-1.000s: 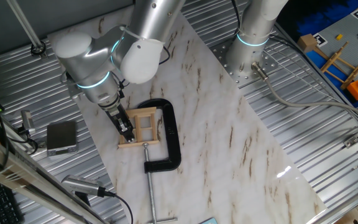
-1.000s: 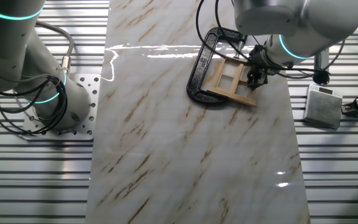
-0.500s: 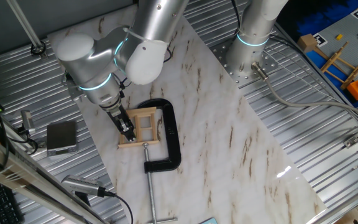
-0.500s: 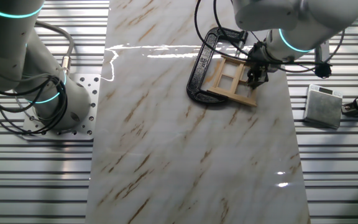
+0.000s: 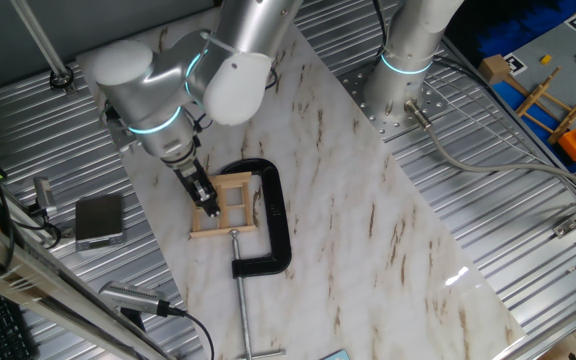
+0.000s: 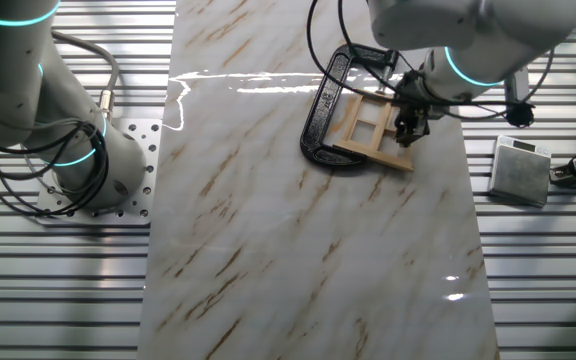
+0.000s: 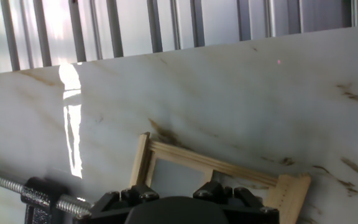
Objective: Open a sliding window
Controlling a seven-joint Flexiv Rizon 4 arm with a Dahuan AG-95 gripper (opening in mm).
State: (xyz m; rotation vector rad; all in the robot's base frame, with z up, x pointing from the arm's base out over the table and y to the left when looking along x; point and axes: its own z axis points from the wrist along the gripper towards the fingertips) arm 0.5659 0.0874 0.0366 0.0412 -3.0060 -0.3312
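Observation:
The sliding window [image 5: 230, 205] is a small light wooden frame with thin crossbars, lying flat on the marble board and held in a black C-clamp [image 5: 274, 215]. It also shows in the other fixed view [image 6: 370, 128] and in the hand view [image 7: 219, 167]. My gripper [image 5: 206, 198] points down onto the window's left part, with its narrow black fingers apart and their tips down in the frame. In the other fixed view the gripper [image 6: 405, 129] stands at the window's right side. In the hand view only the gripper's black body shows, and the fingertips are hidden.
The clamp's long screw [image 5: 244, 305] runs toward the board's front edge. A grey box [image 5: 99, 219] lies on the ribbed metal table left of the board. The arm's base [image 5: 404, 85] stands at the back. A wooden rack toy [image 5: 551, 100] sits far right.
My gripper has shifted a little toward the back of the window, staying down in the frame. The arm's elbow has swung slightly. The clamp has not moved.

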